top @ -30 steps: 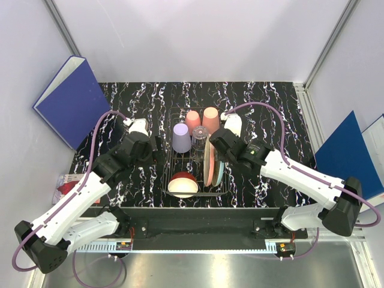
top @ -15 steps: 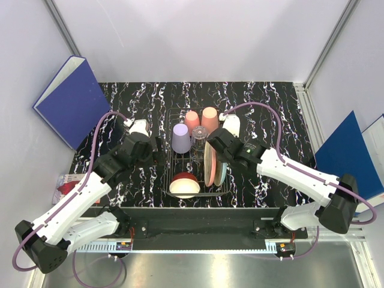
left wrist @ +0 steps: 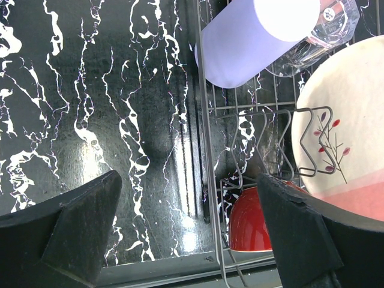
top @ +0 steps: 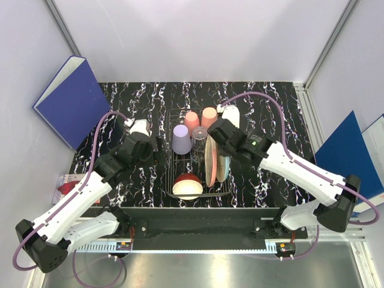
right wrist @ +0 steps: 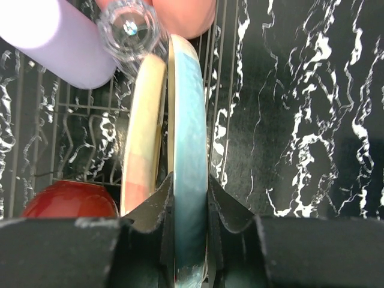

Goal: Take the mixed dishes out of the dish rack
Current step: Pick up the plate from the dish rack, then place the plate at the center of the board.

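Table [top: 264,108] black with white marble veins; lavender cup [top: 181,138]; two salmon-pink cups [top: 209,117]; red bowl [top: 186,185], cream inside; blue-and-cream plate [right wrist: 189,150]; second plate [left wrist: 348,132] cream, red-and-dark twig motif, salmon-pink band; binders [top: 75,99] blue

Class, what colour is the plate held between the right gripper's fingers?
Mottled blue-teal plate with a cream rim, best seen in the right wrist view.

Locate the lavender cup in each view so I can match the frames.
Top external: lavender cup mid-frame, far-left part of the dish rack.
Left wrist: lavender cup at top edge, right of centre.
Right wrist: lavender cup in top-left corner.
Shared landmark: clear glass beside it in all three.
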